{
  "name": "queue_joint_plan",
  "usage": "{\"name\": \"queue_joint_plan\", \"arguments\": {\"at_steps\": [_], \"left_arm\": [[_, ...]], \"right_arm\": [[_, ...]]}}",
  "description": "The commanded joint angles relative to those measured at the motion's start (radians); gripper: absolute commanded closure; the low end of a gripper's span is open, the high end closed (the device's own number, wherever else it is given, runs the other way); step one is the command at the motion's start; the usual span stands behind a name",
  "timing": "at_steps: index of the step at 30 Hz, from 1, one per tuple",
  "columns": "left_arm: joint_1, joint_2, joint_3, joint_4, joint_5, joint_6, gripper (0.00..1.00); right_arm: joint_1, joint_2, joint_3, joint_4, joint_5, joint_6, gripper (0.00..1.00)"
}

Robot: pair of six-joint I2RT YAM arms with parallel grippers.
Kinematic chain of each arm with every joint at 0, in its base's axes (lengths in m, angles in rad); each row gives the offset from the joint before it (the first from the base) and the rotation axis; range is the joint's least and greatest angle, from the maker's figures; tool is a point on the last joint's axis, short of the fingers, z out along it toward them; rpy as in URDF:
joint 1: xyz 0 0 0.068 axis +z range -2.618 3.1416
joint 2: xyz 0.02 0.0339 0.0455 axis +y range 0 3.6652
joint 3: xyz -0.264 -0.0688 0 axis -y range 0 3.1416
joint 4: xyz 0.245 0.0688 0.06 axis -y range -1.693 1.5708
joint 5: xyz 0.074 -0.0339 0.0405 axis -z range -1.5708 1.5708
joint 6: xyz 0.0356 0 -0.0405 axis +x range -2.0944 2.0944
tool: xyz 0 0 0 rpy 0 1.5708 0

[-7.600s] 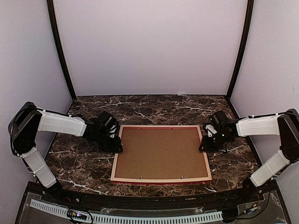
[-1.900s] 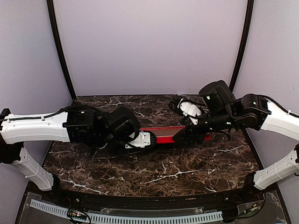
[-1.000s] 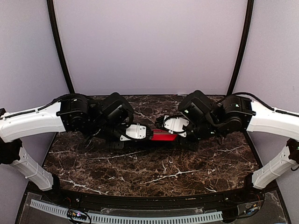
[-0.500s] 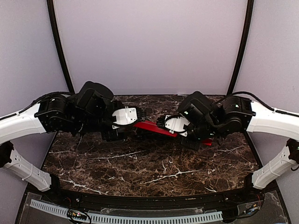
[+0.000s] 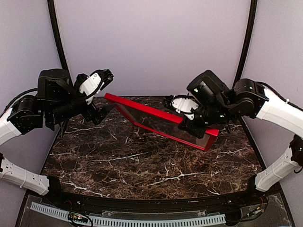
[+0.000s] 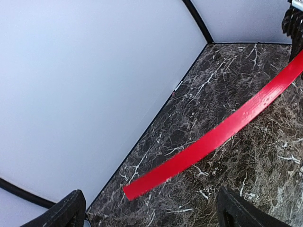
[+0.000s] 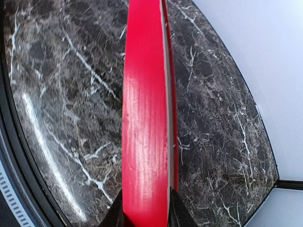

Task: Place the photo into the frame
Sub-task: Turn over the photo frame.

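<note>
We are looking at a large, thin, rectangular red picture frame point(image 5: 142, 109) standing up on edge above the dark, white-veined marble desk point(image 5: 142, 165), not lying flat. Its long axis is running across the desk from the left to the right. The left end is riding high near the back, and the frame is sloping down towards its right corner, which is sitting low close to the desk; we cannot tell whether that corner is touching. The broad face with its dark inner pane is turning towards the near edge, and the red top rail is showing along the whole length.

The right hand point(image 5: 189, 123) is gripping the red picture frame on the right part of its upper rail. In the right wrist view its two fingers are pressing on either side of the narrow red edge point(image 7: 144, 118), with the hand point(image 7: 147, 213) closed narrowly around it, and the rail is pointing straight away from the camera.

The left hand point(image 5: 102, 92) is hanging raised by the frame's high left end with its fingers spread wide and holding nothing. In the left wrist view the red rail point(image 6: 213, 137) is crossing diagonally from upper right to lower left, and its tip is ending ahead of the gap of that hand point(image 6: 151, 215), touching neither finger there.
</note>
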Motion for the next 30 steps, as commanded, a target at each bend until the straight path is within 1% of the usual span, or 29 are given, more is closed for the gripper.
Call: {"name": "queue_joint_plan", "arguments": {"at_steps": [1,3,5,7,8,10,16,23,24,30], "left_arm": [[0.051,0.013,-0.005,-0.031,-0.034,-0.162,0.01],[0.092,0.015,-0.006,-0.061,-0.026,-0.233,0.01],[0.131,0.012,-0.013,-0.073,0.005,-0.308,0.01],[0.158,0.012,-0.027,-0.076,0.032,-0.371,0.01],[0.165,0.014,-0.04,-0.075,0.038,-0.402,0.01],[0.181,0.03,-0.058,-0.073,0.055,-0.44,0.01],[0.209,0.1,-0.094,-0.068,0.129,-0.552,0.01],[0.236,0.166,-0.158,0.002,0.222,-0.662,0.01],[0.237,0.178,-0.164,0.01,0.234,-0.668,0.01],[0.242,0.23,-0.224,0.095,0.286,-0.715,0.01]], "right_arm": [[-0.079,0.02,0.191,0.159,-0.074,0.161,1.0],[-0.137,0.04,0.235,0.163,-0.132,0.235,1.0],[-0.213,0.052,0.256,0.18,-0.244,0.311,1.0],[-0.29,0.062,0.25,0.22,-0.35,0.386,1.0],[-0.332,0.065,0.237,0.241,-0.384,0.422,1.0],[-0.379,0.071,0.205,0.279,-0.427,0.479,1.0],[-0.507,0.03,0.003,0.45,-0.51,0.65,1.0],[-0.657,-0.058,-0.268,0.655,-0.621,0.818,1.0],[-0.669,-0.068,-0.303,0.68,-0.64,0.837,0.98],[-0.705,-0.107,-0.515,0.846,-0.723,0.96,0.75]]}}
